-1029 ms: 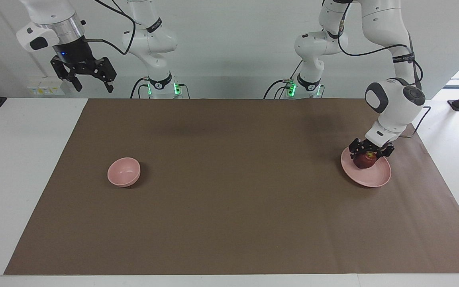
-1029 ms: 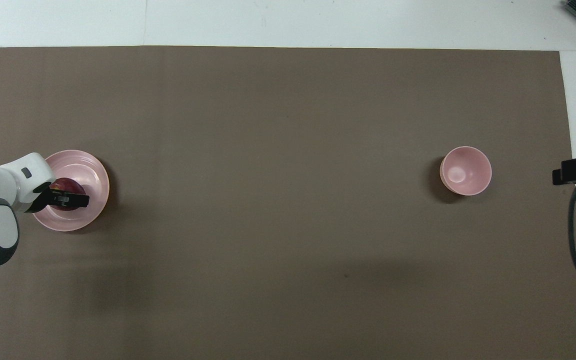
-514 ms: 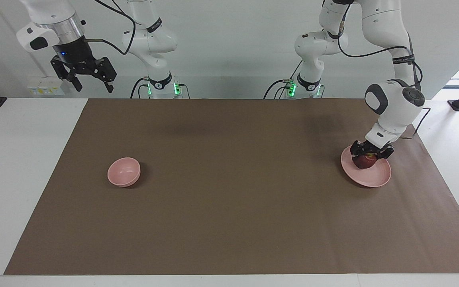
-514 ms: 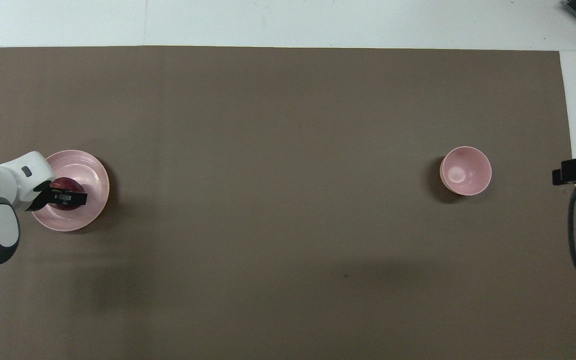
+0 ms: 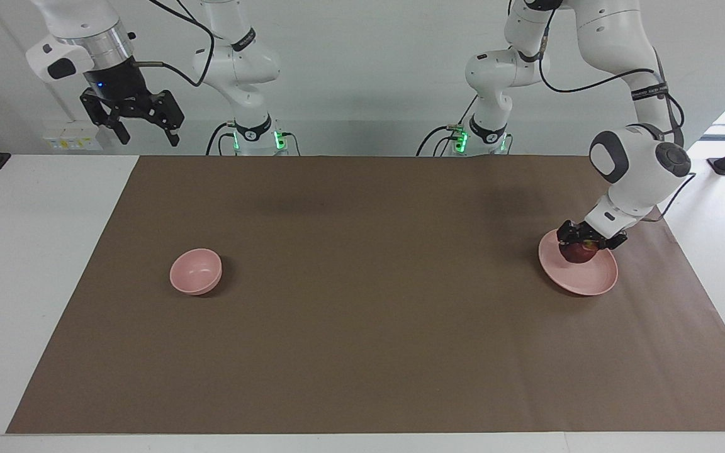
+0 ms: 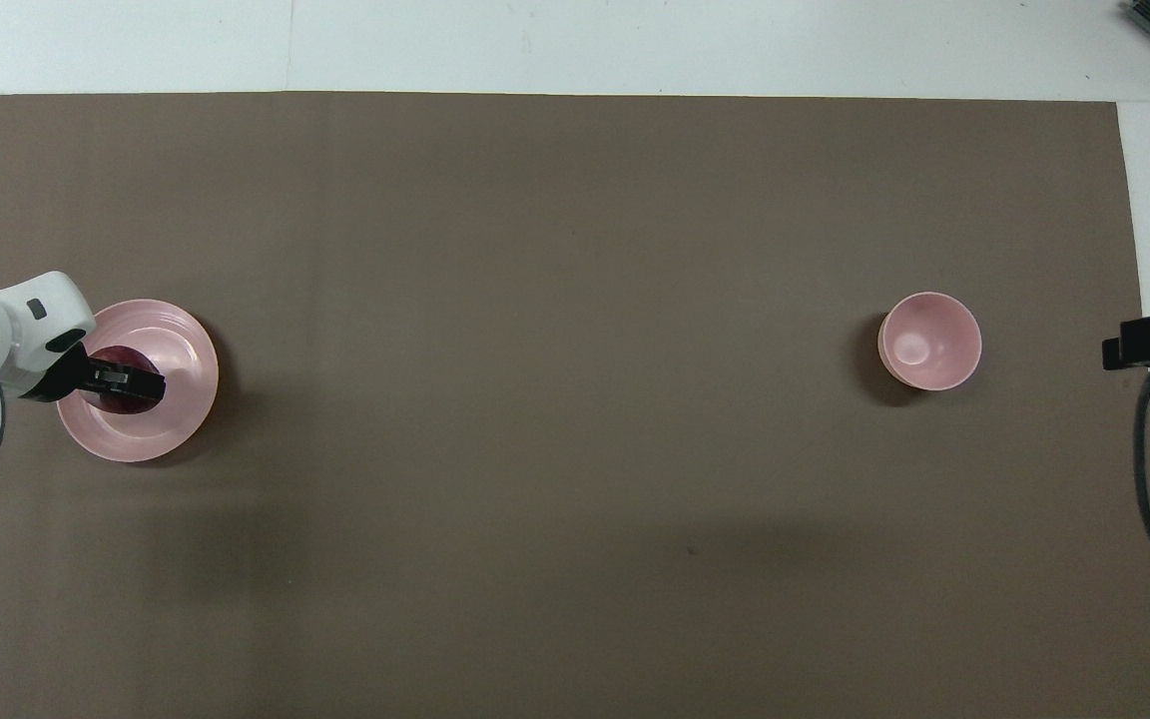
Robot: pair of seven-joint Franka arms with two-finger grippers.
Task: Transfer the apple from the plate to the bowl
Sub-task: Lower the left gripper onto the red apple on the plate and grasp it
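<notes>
The dark red apple (image 5: 579, 253) lies on the pale pink plate (image 5: 595, 280) near the left arm's end of the table. My left gripper (image 5: 583, 242) is down on the plate and straddles the apple. In the overhead view the left gripper (image 6: 116, 377) covers the middle of the apple (image 6: 128, 400) on the plate (image 6: 181, 350). The small pink bowl (image 5: 196, 270) stands empty toward the right arm's end and also shows in the overhead view (image 6: 930, 341). My right gripper (image 5: 147, 138) is open and empty, held high above the table edge at its own end, where it waits.
A brown mat (image 5: 362, 314) covers most of the white table (image 5: 35, 251). A black cable (image 6: 1149, 469) hangs at the right arm's end in the overhead view.
The left arm's wrist has swung a little toward its own end of the table while its gripper stayed around the apple. The apple has shifted slightly on the plate. The right arm has not moved.
</notes>
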